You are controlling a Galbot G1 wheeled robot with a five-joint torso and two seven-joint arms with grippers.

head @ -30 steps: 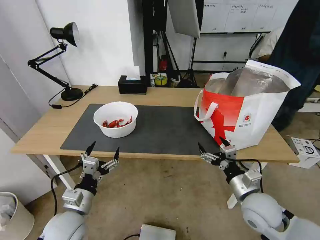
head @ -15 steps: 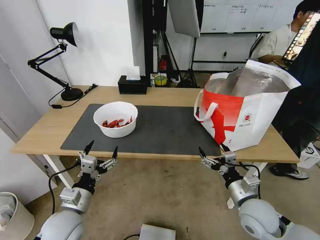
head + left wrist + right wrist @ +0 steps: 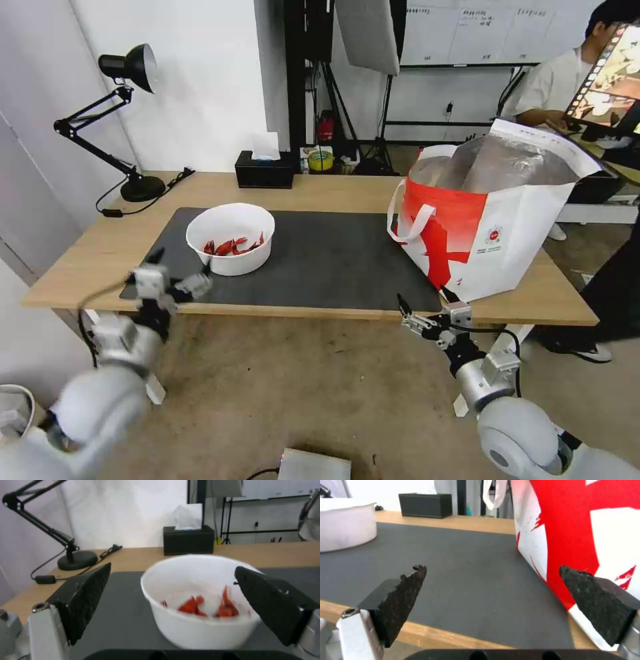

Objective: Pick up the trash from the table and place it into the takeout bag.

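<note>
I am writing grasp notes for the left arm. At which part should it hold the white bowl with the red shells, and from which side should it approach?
Probably the bowl's left rim, one finger inside the wall and one outside, approached from the front left, where the open left gripper is. The bowl stands upright and looks too wide to straddle.

A black desk lamp (image 3: 123,120) stands at about 10 o'clock, its round base near the far left corner and its cord (image 3: 143,200) trailing along the wood. At 12 o'clock sits a black tissue box (image 3: 265,170) with a white tissue sticking up. Behind it, a roll of yellow tape (image 3: 321,160) lies near tripod legs. A pale bin (image 3: 17,417) stands on the floor at 8 o'clock.
</note>
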